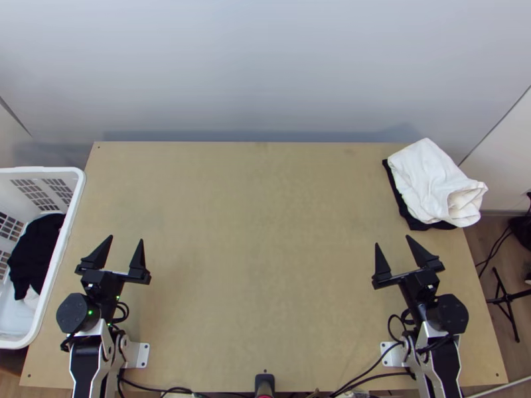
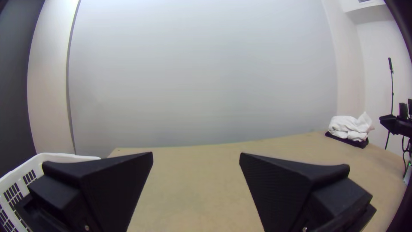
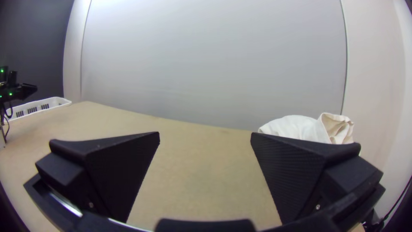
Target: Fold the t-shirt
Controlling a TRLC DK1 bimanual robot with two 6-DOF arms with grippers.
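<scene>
At the left, a white basket [image 1: 40, 170] has black cloth [image 1: 36, 249] bunched inside. Beside it, the left gripper [image 1: 126, 239] stands wide open, gripping nothing. Across the table, the right gripper [image 1: 393, 241] gapes likewise, empty. Past it, near the far right corner, white cloth [image 1: 428, 179] lies rumpled, roughly folded, on dark fabric [image 1: 415, 222]; which piece is the t-shirt, I can't tell.

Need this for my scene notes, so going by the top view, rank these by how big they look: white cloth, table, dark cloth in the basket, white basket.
1. Table
2. White basket, though the view's edge cuts it off
3. White cloth
4. Dark cloth, bunched in the basket
</scene>
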